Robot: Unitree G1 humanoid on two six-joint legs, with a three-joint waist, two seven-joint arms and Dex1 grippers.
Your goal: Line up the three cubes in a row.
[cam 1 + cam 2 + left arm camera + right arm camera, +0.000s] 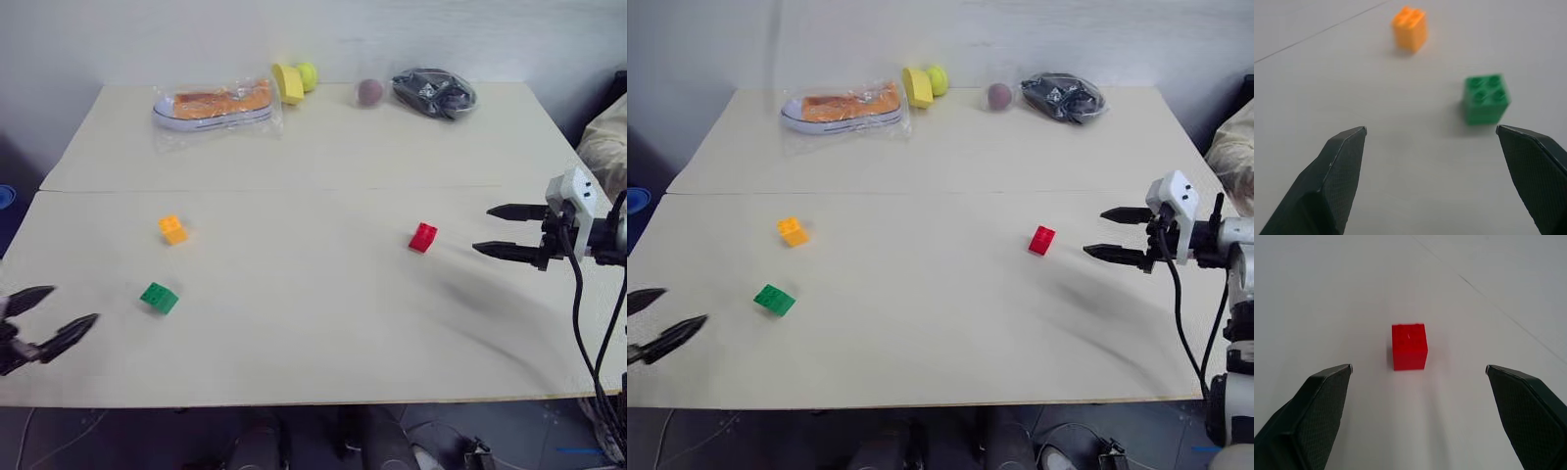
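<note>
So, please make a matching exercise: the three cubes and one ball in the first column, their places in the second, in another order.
Column 1:
1. red cube
2. green cube
3. orange cube
4. purple ball

Column 2:
a. at the far edge of the table, beside a dark bag
b. just ahead of the open right gripper
c. nearest the open left gripper
d. on the left half, just beyond the green cube

Pairs: 1-b, 2-c, 3-d, 4-a
</note>
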